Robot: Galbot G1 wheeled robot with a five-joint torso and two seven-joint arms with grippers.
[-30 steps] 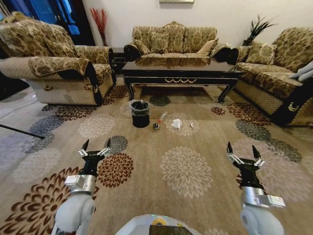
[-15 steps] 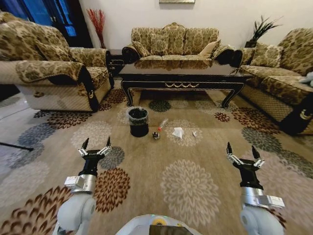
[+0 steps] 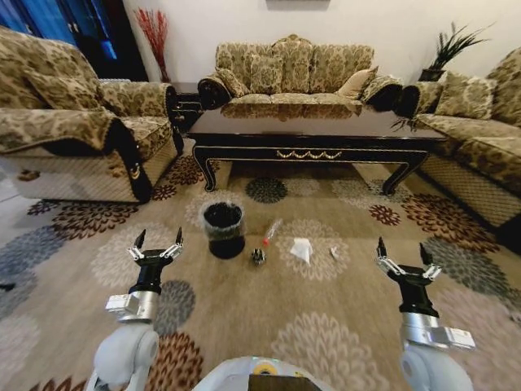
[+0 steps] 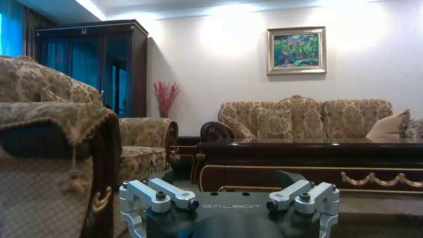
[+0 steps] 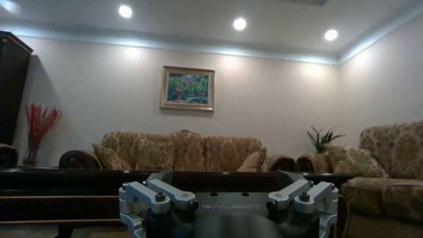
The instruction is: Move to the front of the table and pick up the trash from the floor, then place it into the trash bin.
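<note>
- Left end effector (image 3: 158,241): held up over the carpet (image 3: 326,350) w/ fingers spread wide, nothing in grip.
- Right end effector (image 3: 402,252): same pose on the robot's right side, fingers wide apart, empty.
- Table (image 3: 309,130): long dark tabletop w/ gold trim, straight ahead in front of the far sofa (image 3: 293,69).
- Trash bin (image 3: 224,229): black, clear bag at rim, on carpet in front of the table, ahead of left end effector.
- Trash on the floor just right of the bin: small dark ball (image 3: 258,257), clear bottle w/ red cap (image 3: 270,232), white paper wad (image 3: 301,249), all near each other, apart from both end effectors.
- Armchair (image 3: 73,130) at robot's left.
</note>
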